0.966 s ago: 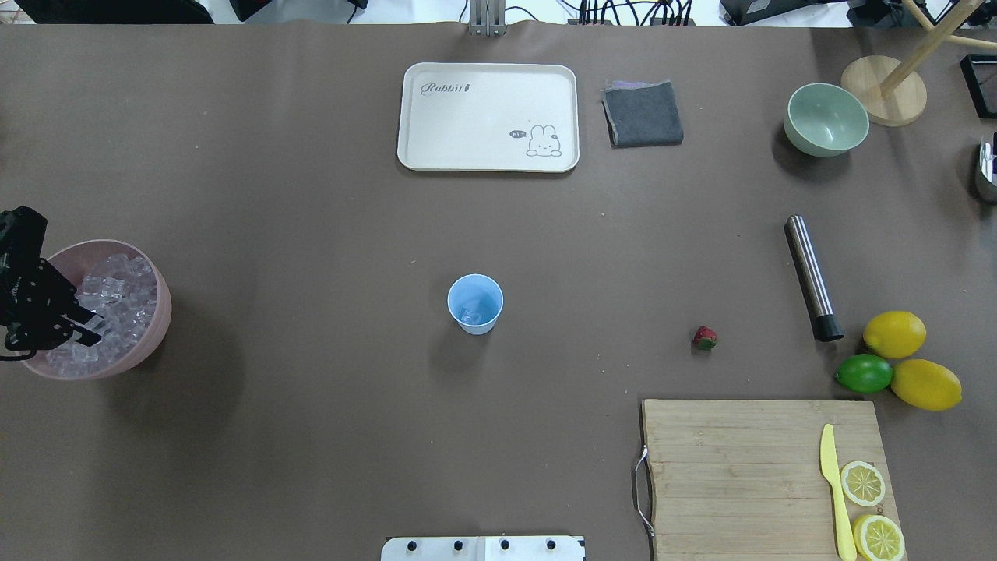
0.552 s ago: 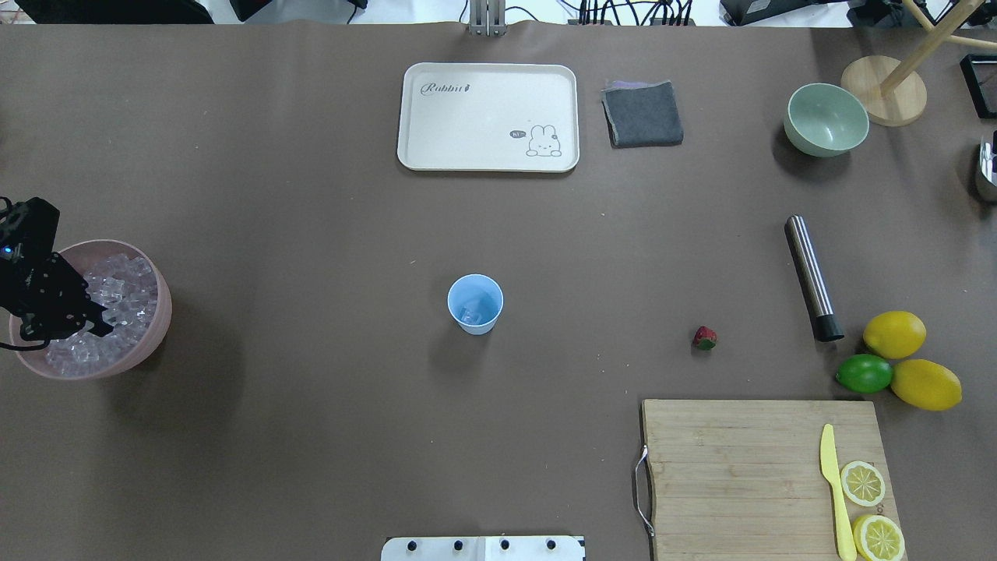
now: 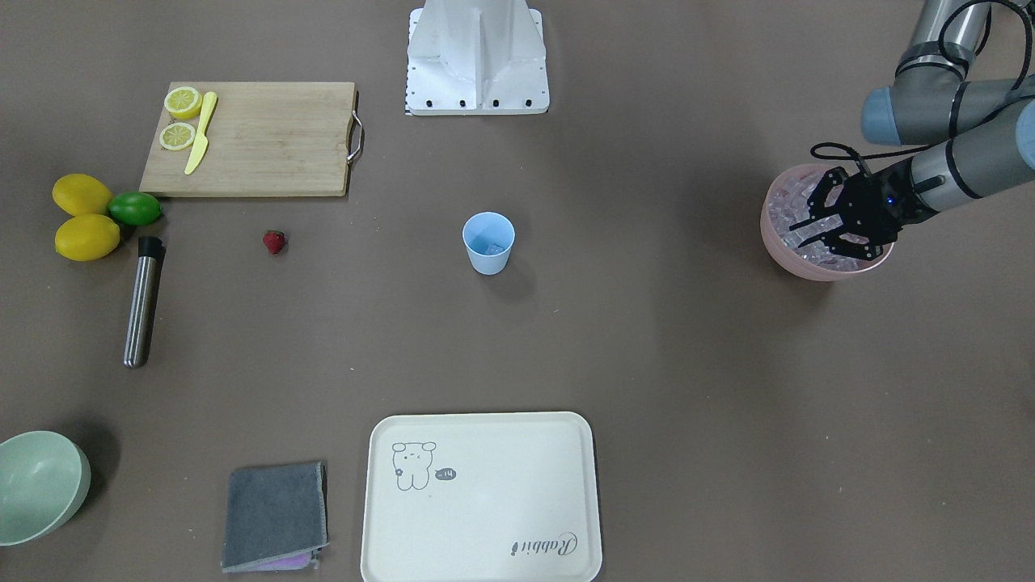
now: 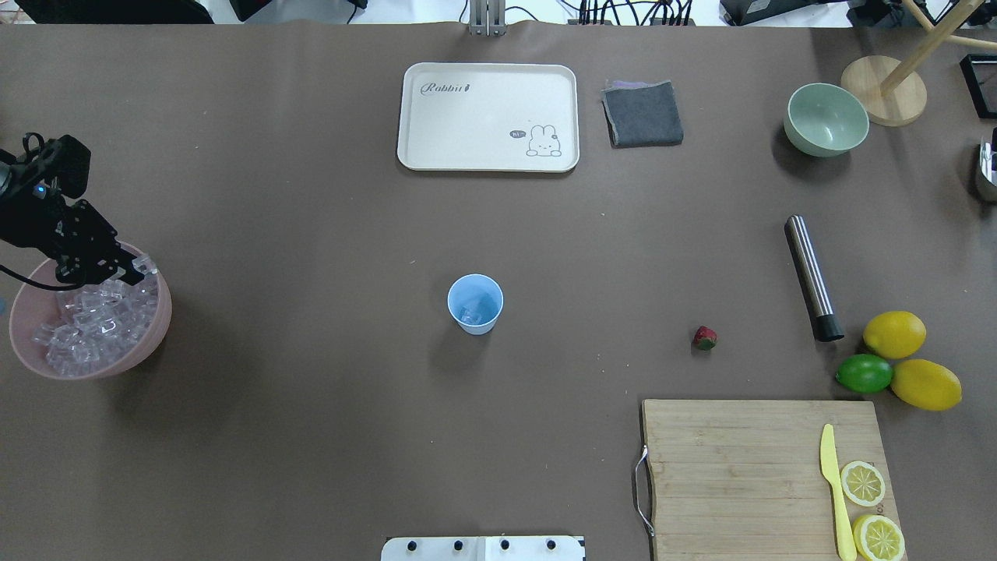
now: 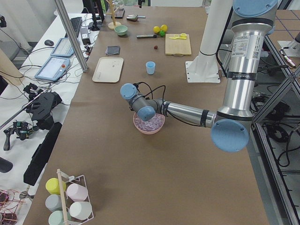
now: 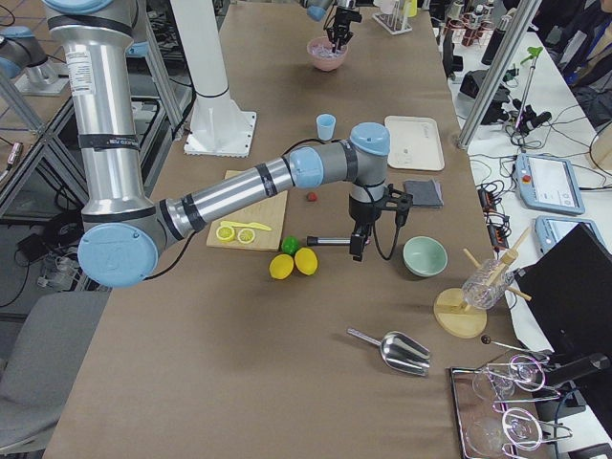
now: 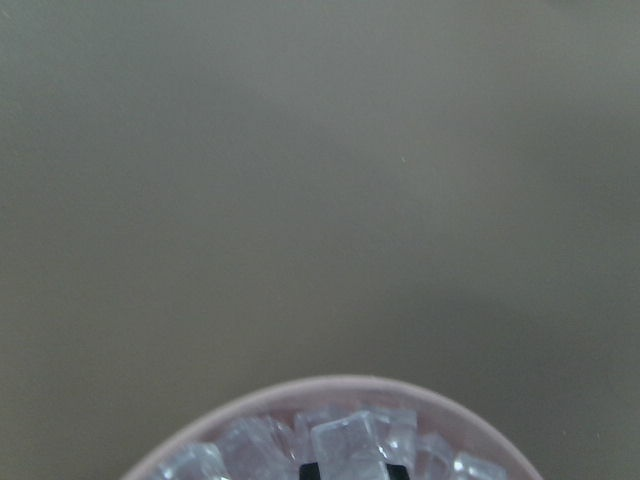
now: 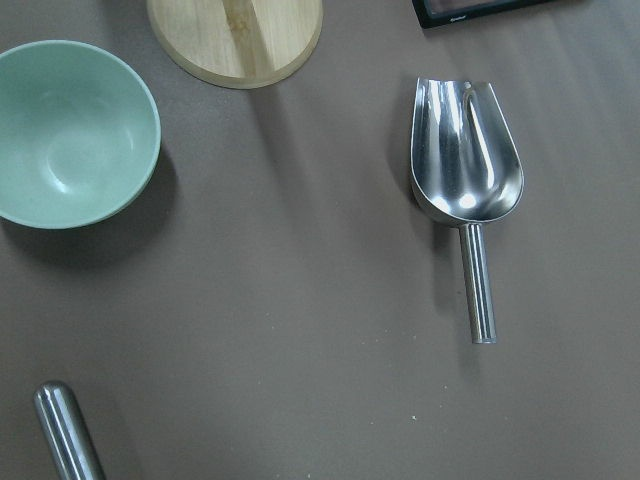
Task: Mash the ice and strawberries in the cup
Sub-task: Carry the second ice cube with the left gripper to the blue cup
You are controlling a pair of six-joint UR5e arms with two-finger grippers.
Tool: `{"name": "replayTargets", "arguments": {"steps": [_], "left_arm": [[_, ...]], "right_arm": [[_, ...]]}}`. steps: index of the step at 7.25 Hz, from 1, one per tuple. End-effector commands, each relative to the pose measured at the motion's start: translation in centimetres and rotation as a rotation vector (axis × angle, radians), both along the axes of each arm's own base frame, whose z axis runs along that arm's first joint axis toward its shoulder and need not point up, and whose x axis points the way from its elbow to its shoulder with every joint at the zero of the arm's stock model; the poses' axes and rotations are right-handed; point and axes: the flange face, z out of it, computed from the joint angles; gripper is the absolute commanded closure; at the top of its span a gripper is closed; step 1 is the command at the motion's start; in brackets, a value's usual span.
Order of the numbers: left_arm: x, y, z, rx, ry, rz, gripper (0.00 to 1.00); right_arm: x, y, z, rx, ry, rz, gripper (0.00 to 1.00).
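The light-blue cup (image 4: 475,304) stands upright mid-table with one clear ice cube (image 4: 470,315) at its bottom. Far to its left, a pink bowl (image 4: 161,319) holds a heap of ice (image 4: 86,331). My left gripper (image 4: 139,267) hangs over the bowl's far rim, shut on one ice cube (image 7: 345,445) that sits between its fingertips in the left wrist view. The small red strawberry (image 4: 705,337) lies on the table to the right of the cup. My right gripper (image 6: 356,251) shows only in the exterior right view, above the steel rod; it is wide open.
A steel rod (image 4: 810,276), two lemons (image 4: 894,333), a lime (image 4: 863,373) and a cutting board (image 4: 740,467) with a yellow knife (image 4: 833,487) fill the right side. A cream tray (image 4: 487,117), grey cloth (image 4: 642,113) and green bowl (image 4: 826,118) line the far edge. A metal scoop (image 8: 465,160) lies beyond.
My left gripper has lifted out of the ice heap and moved toward the bowl's far rim, carrying one cube. Nothing else moved.
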Motion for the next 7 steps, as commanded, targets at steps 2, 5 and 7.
{"name": "replayTargets", "arguments": {"steps": [2,5,7], "left_arm": [[0.0,-3.8,-5.9,-0.014,0.040,-0.001,1.00],[4.2,-4.8,-13.0,-0.114,0.061,-0.022,1.00],[8.2,-4.3,-17.2,-0.133,0.064,-0.016,1.00]], "right_arm": [[-0.1,0.0,0.8,-0.018,-0.001,-0.003,0.00],[-0.1,0.1,0.9,-0.022,0.000,-0.001,0.00],[-0.1,0.1,0.8,-0.018,-0.002,-0.001,0.00]]}}
